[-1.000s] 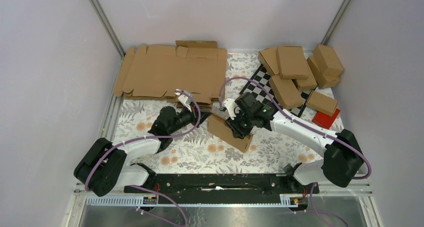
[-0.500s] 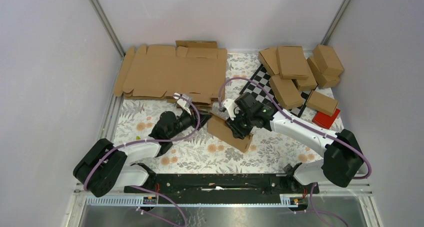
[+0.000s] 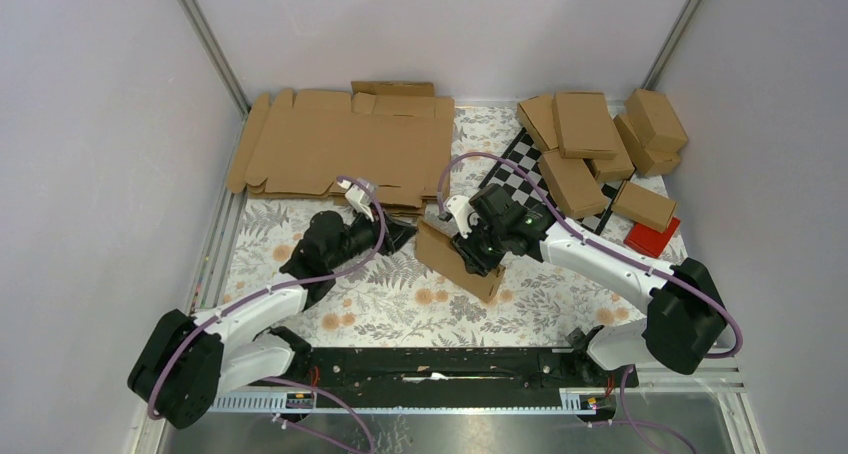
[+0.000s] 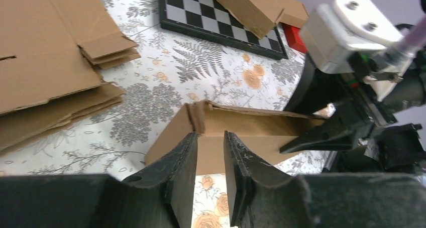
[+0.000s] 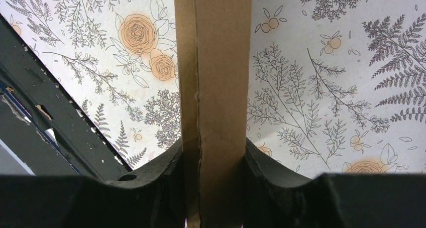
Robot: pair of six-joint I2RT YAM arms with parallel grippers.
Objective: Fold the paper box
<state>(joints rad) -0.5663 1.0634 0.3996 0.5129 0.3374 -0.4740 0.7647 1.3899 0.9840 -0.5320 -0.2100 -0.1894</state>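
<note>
The paper box (image 3: 449, 257), a slim brown carton, stands tilted on the flowered mat at the middle. My right gripper (image 3: 472, 258) is shut on it, and in the right wrist view the box (image 5: 216, 77) fills the gap between the two fingers of that gripper (image 5: 213, 155). My left gripper (image 3: 401, 236) sits just left of the box's left end. In the left wrist view that gripper (image 4: 210, 137) is open a narrow way with nothing between the fingers. The box's end flap (image 4: 200, 116) lies just beyond the tips.
A stack of flat cardboard blanks (image 3: 340, 149) lies at the back left. Several folded boxes (image 3: 590, 134) are piled at the back right on a chequered board (image 3: 515, 179). A red block (image 3: 652, 238) is at the right. A black rail (image 3: 430, 364) runs along the near edge.
My left gripper has opened from shut and drawn back slightly to the left, off the box's end. The right gripper and the box have stayed put.
</note>
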